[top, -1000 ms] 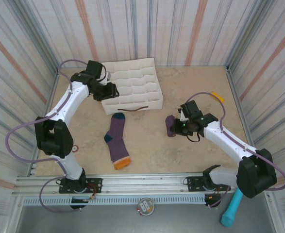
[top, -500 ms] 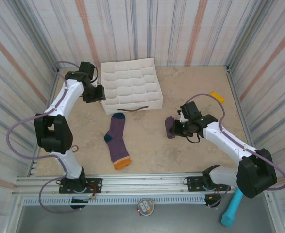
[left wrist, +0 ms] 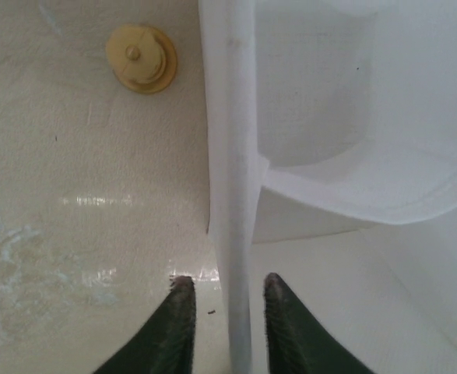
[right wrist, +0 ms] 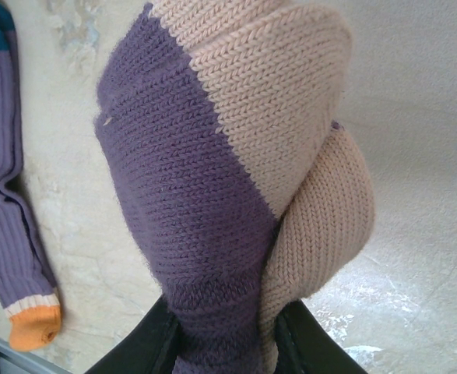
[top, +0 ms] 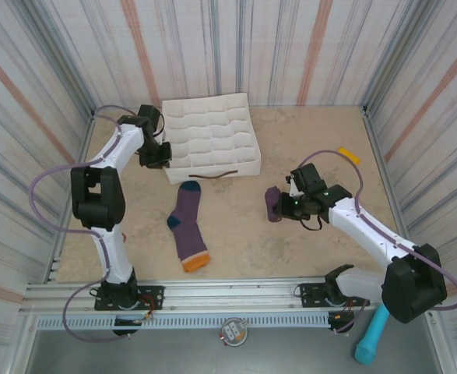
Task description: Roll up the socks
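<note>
The right gripper (top: pixel 285 204) sits right of centre in the top view, low over the beige table (top: pixel 306 136). Its jaws are clamped on the rolled sock (top: pixel 272 203), a small purple bundle at its left tip. In the right wrist view this bundle is purple knit wrapped around a pale beige layer, and the two dark fingers (right wrist: pixel 156 343) press into its lower end from either side. The flat sock (top: pixel 188 226) lies stretched out on the table left of centre, well apart from the rolled one. Its toe is toward the tray, its teal heel juts out to the left, and its orange cuff points at the bottom of the frame. The white compartmented tray (top: pixel 212 167) stands in the upper middle. The left gripper (top: pixel 156 154) is at the tray's left side. In the left wrist view its two dark fingertips (left wrist: pixel 180 312) stand one on each side of the tray's thin white outer wall, which runs straight up between them, with the table to the left and the compartments to the right. Slim gaps seem to show beside the wall, so it cannot be told whether the jaws actually pinch it. A small yellow disc (left wrist: pixel 141 58) lies on the table in the upper left of that view. A small orange tag (top: pixel 349 156) lies on the table at the right.
</note>
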